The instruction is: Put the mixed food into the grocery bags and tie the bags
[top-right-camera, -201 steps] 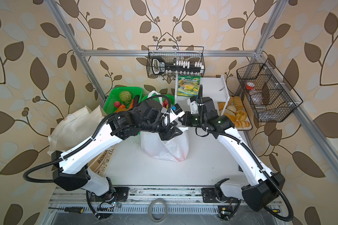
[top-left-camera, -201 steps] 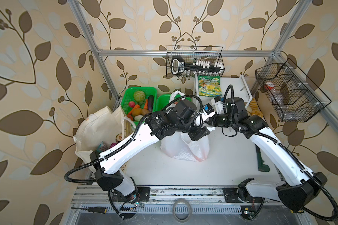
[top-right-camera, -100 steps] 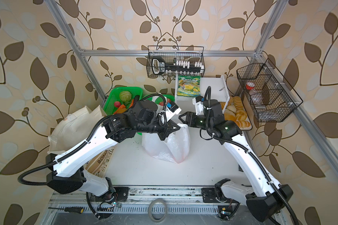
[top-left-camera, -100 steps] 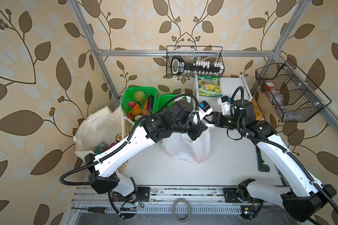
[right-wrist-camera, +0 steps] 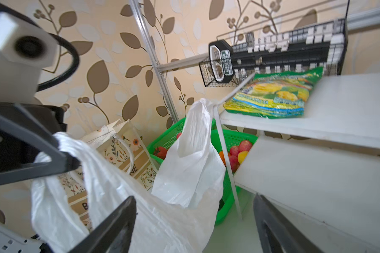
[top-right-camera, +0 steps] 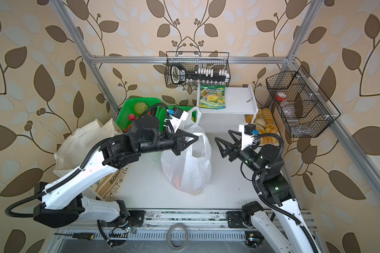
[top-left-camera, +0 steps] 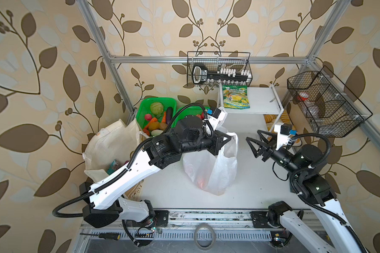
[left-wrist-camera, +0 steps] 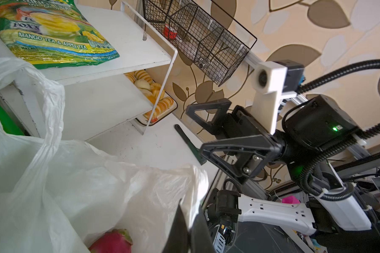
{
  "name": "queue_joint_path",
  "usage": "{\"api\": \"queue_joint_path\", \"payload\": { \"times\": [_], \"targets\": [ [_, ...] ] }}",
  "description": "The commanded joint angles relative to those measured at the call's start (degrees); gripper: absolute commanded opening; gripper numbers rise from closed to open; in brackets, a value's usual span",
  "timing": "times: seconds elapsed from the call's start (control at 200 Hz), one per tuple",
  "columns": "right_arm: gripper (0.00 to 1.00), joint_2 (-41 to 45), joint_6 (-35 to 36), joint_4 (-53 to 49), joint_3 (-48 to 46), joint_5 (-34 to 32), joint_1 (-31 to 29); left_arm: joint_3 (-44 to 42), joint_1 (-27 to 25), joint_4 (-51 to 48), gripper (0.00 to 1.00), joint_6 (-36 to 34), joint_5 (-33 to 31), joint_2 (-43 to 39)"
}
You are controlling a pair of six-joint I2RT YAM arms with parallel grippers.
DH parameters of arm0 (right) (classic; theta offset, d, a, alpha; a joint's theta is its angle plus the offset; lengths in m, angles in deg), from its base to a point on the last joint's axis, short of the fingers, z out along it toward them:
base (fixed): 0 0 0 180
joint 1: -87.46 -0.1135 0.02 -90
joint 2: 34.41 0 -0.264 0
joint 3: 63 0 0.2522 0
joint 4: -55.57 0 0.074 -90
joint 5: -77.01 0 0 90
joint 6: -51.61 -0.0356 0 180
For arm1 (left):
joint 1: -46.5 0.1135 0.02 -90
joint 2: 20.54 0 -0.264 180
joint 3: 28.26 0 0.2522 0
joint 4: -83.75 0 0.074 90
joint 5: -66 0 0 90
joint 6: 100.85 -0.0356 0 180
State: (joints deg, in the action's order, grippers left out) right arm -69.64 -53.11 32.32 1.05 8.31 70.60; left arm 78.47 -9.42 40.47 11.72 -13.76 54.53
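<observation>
Tabletop: white work surface [top-left-camera: 261, 186], with both arms reaching in from its near edge.
Cloth tote: large cream cloth tote with brown printed lettering [top-left-camera: 110, 142] [top-right-camera: 83, 140], at the left edge of the table, mouth open and slumped; contents too hidden to identify.
Shelf unit: white two-tier shelf [top-left-camera: 259, 98], back right; a green-yellow snack pouch [top-left-camera: 236, 96] lies flat on the upper tier.
Carrier bag: thin translucent white plastic loop-handled bag [top-left-camera: 217, 170] [top-right-camera: 191, 168], mid-table, base on the surface. One loop handle is pulled taut; the other stands free beside the shelf corner.
Baskets: green plastic mesh baskets [top-left-camera: 156, 114], behind the carrier bag, holding toy produce.
Left gripper: [top-left-camera: 228, 139] [top-right-camera: 196, 138] jaws clamped tight on the taut handle, above the bag's mouth; the pinch is plain in the right wrist view [right-wrist-camera: 62, 151].
Right gripper: [top-left-camera: 252, 135] [top-right-camera: 222, 134] [left-wrist-camera: 194, 129] jaws spread wide, holding nothing, right of the bag, clear of it, tips pointing toward it.
Dragon fruit: pink dragon fruit [left-wrist-camera: 112, 241], inside the carrier bag at its bottom.
</observation>
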Motion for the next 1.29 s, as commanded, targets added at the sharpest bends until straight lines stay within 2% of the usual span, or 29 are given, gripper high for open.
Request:
{"api": "queue_joint_path", "payload": {
  "times": [0.0, 0.075, 0.155, 0.18, 0.225, 0.33, 0.49, 0.58, 0.79, 1.03, 1.185, 1.25, 1.29],
  "targets": [
    [0.84, 1.20, 4.34, 4.31, -0.49, 8.00, -0.70, 0.80, -0.33, 4.18, 0.00, 2.31, -0.42, -0.65],
    [0.85, 0.82, 2.15, 5.83, -1.47, 9.11, -3.27, 0.81, -0.29, 4.38, 0.00, 2.82, -0.48, -0.16],
    [0.90, -0.15, 1.64, 5.53, -1.77, 3.44, -8.77, 1.09, -0.33, 4.23, 0.00, 3.10, -0.42, 0.57],
    [0.90, -0.48, 2.52, 5.25, -1.77, 1.32, -10.82, 1.33, -0.25, 4.06, 0.00, 3.07, -0.17, 0.77],
    [1.00, -1.21, 5.49, 4.87, -1.69, -1.64, -14.90, 1.78, -0.27, 3.83, 0.00, 3.10, 0.57, 1.26],
    [1.00, -3.47, 11.23, 5.12, -1.60, -6.77, -20.71, 2.52, -0.33, 3.23, 0.00, 2.77, 2.13, 2.07],
    [1.00, -7.18, 13.01, 6.53, -0.51, -7.11, -20.32, 3.21, -0.33, 2.28, 0.00, 2.27, 2.39, 2.37],
    [1.00, -8.94, 13.07, 6.64, 0.14, -3.96, -20.08, 3.54, -0.32, 2.06, 0.00, 2.11, 2.41, 2.49],
    [1.00, -11.14, 9.93, 8.92, -1.85, -5.12, -21.54, 4.37, -0.31, 2.16, 0.00, 2.04, 2.42, 3.03],
    [1.00, -11.03, 5.03, 15.03, -4.75, -2.36, -22.63, 4.43, -0.33, 2.54, 0.00, 2.21, 1.63, 3.52],
    [1.00, -11.44, 5.50, 15.37, -5.26, -5.17, -25.21, 4.62, -0.32, 2.84, 0.00, 2.72, 0.19, 3.79],
    [0.96, -11.14, 5.59, 15.48, -5.87, -6.13, -25.55, 4.63, -0.31, 2.86, 0.00, 3.01, -0.39, 3.79],
    [0.90, -10.98, 5.58, 15.42, -6.18, -6.67, -25.50, 4.53, -0.33, 2.90, 0.00, 3.07, -0.40, 3.73]
  ]
}}
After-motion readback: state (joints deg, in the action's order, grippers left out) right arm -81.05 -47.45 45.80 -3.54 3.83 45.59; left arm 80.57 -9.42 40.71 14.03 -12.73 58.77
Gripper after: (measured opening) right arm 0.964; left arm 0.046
